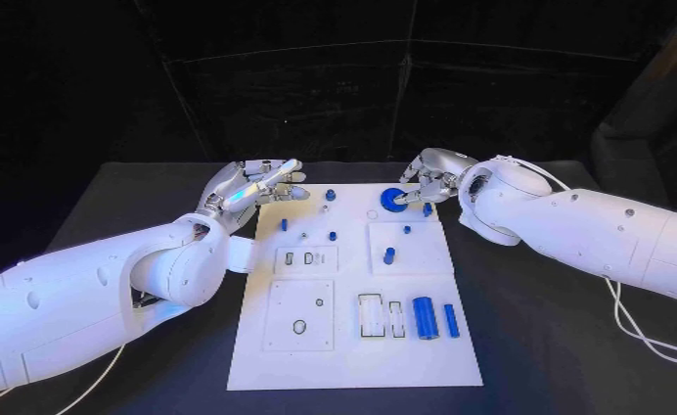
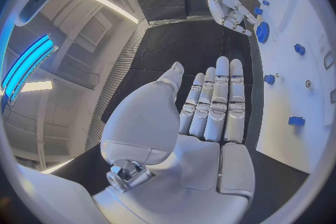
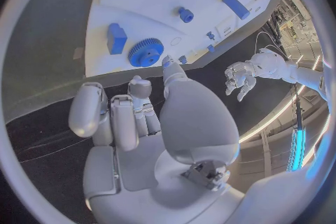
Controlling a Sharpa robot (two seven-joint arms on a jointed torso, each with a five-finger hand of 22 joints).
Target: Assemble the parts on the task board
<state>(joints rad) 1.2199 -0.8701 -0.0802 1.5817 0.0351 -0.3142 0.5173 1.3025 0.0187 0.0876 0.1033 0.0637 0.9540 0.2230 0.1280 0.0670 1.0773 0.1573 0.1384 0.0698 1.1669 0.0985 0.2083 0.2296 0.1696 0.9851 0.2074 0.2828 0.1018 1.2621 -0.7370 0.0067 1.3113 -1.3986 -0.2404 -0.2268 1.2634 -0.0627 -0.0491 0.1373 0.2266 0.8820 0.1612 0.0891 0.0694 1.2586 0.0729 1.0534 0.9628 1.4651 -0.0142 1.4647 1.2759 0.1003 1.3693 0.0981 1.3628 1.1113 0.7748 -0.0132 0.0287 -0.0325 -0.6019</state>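
Left hand (image 1: 261, 187) spread flat, holding nothing, off task board's (image 1: 353, 356) far left corner; right hand (image 1: 428, 183) fingers loosely curled, empty, beside blue gear (image 1: 391, 200).

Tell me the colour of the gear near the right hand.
Blue; the gear shows best in the right wrist view.

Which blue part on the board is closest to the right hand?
The toothed blue gear at the board's far edge, beside the right hand; the other parts lie farther away.
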